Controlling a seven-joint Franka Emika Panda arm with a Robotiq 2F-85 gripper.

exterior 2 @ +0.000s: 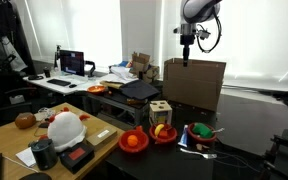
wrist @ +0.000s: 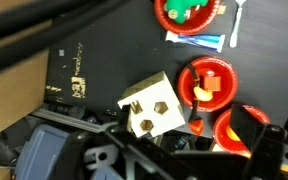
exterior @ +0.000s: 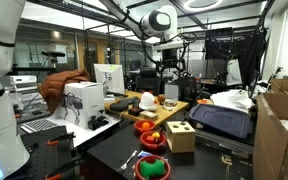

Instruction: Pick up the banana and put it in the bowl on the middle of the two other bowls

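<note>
The small yellow banana [wrist: 201,94] lies inside the plain red bowl [wrist: 222,70], beside an orange block; it also shows there in an exterior view [exterior 2: 161,129]. This red bowl [exterior 2: 165,137] stands between the bowl with the green toy [exterior 2: 199,140] and the orange-red bowl [exterior 2: 134,143]. In the wrist view the bowl with the green toy [wrist: 210,17] is at the top and the orange-red bowl [wrist: 230,132] is partly hidden by a finger. My gripper [exterior 2: 187,57] hangs high above the table, well clear of the bowls, and looks open and empty [wrist: 184,142].
A tan wooden box [exterior 2: 160,112] with shaped holes stands right behind the bowls [wrist: 149,105]. A large cardboard box [exterior 2: 194,83] is behind it. Cutlery [exterior 2: 196,151] lies by the bowl with the green toy. A laptop [exterior: 222,118] and clutter fill the neighbouring desks.
</note>
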